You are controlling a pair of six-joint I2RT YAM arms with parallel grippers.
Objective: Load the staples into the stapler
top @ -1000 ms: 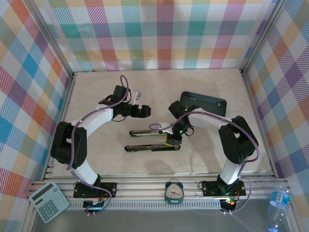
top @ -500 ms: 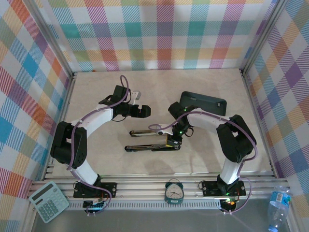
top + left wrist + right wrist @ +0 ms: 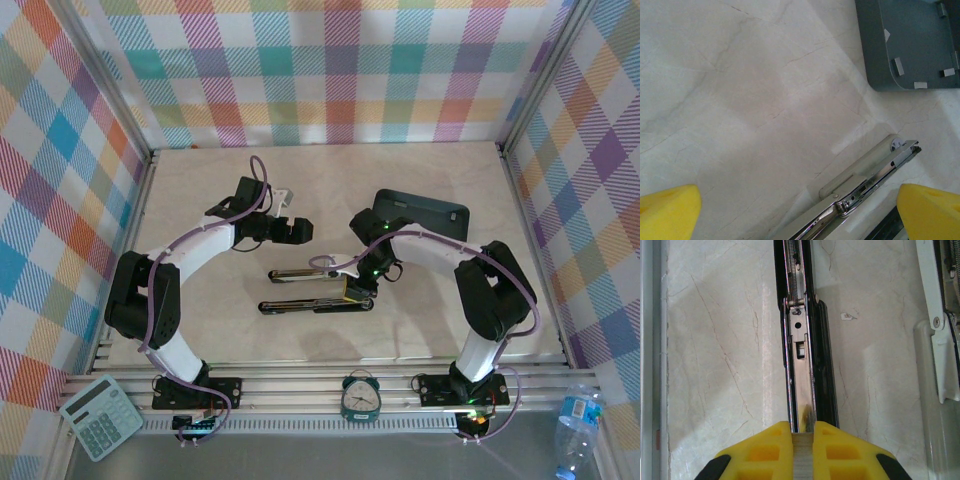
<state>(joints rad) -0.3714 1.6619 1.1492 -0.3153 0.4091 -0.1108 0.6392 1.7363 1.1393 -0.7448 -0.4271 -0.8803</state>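
Staples [image 3: 802, 460], a short silvery-grey strip, sit pinched in the right gripper [image 3: 802, 432], we see at its wrist, end-on to the open black-and-chrome stapler [image 3: 801, 365]. Left wrist: left gripper [image 3: 800, 212] spread, empty. Overhead: both grippers hang near the stapler.

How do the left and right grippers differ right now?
The left gripper has its jaws wide open and empty; the right gripper is shut on a strip of staples. The left is above the white stapler near the grey tray; the right is lined up with the open rail of the black stapler. Both have yellow fingers.
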